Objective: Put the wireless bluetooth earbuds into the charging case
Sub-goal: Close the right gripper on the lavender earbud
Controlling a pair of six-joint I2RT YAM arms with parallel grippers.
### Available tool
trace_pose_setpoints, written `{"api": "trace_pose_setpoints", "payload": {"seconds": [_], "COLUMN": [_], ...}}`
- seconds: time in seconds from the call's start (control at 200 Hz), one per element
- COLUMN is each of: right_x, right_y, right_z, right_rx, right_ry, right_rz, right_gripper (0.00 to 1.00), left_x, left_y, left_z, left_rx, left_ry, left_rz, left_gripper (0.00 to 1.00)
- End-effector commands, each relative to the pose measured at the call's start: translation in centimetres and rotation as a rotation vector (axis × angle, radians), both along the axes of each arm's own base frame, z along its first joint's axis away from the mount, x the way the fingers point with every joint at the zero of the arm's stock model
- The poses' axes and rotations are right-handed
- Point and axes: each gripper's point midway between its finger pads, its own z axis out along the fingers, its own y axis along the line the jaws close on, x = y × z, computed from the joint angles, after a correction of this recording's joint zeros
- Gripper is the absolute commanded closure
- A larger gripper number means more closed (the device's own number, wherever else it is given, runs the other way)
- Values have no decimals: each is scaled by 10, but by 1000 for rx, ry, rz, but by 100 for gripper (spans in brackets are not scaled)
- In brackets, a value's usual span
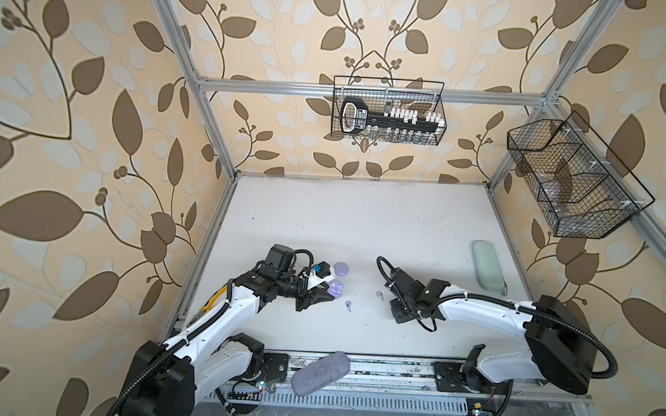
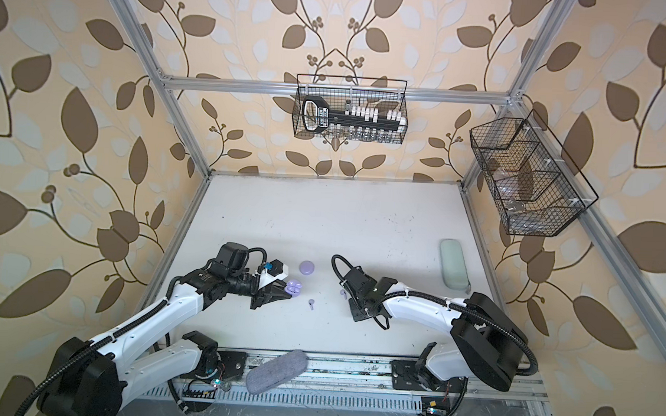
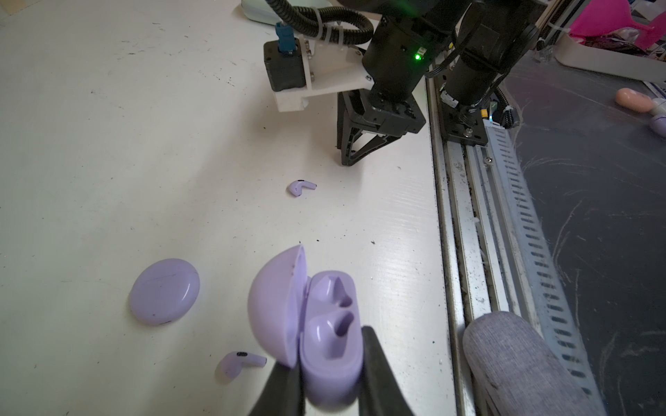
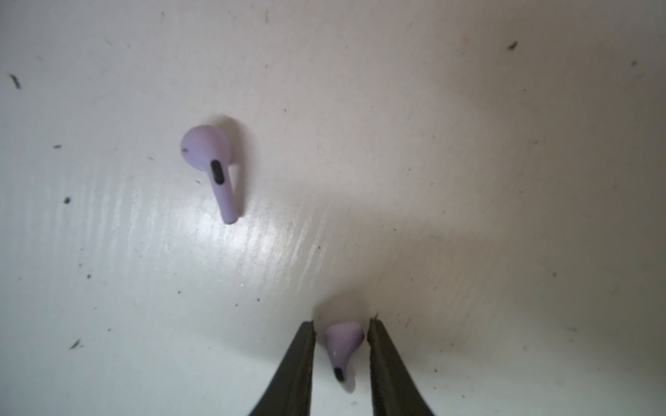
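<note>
**Earbud stowing on a two-arm rig.** The left hand [image 3: 326,360] is clamping the base of the open lavender charging case [image 3: 317,324] toward the left of the white surface [image 1: 361,225]. The case lid is standing up and both wells are showing empty.

The right hand [image 4: 341,322] is holding its fingers slightly apart. In the right wrist view one earbud [image 4: 344,345] is showing between them, with a narrow gap on either side. Whether the tips are touching the surface cannot be told.

A second earbud [image 4: 212,162] is lying loose between the two hands. A closed lavender case [image 3: 164,291] is lying just beside the open one.

A pale green pouch [image 1: 487,266] is resting near the right edge, and a grey fabric pouch [image 1: 320,372] is lying across the front rail. The lettering on the black key-shaped tool [image 1: 377,121] in the back wire basket [image 1: 391,80] is showing too small to read.
</note>
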Motion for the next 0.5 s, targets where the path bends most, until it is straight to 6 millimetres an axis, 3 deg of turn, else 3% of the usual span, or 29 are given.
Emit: {"api": "trace_pose_setpoints", "payload": {"seconds": [0.0, 0.495], "right_x": [-5, -6], "right_y": [-6, -6], "right_z": [-7, -10], "right_rx": [-16, -11], "right_ry": [25, 40], "right_rz": [8, 11], "right_gripper": [72, 75], "left_x": [3, 4], "left_y": [-5, -6], "left_z": [14, 14], "left_rx": [-25, -24], "left_ry": [-25, -23], "left_rz": [-14, -14], "left_gripper": [94, 94]}}
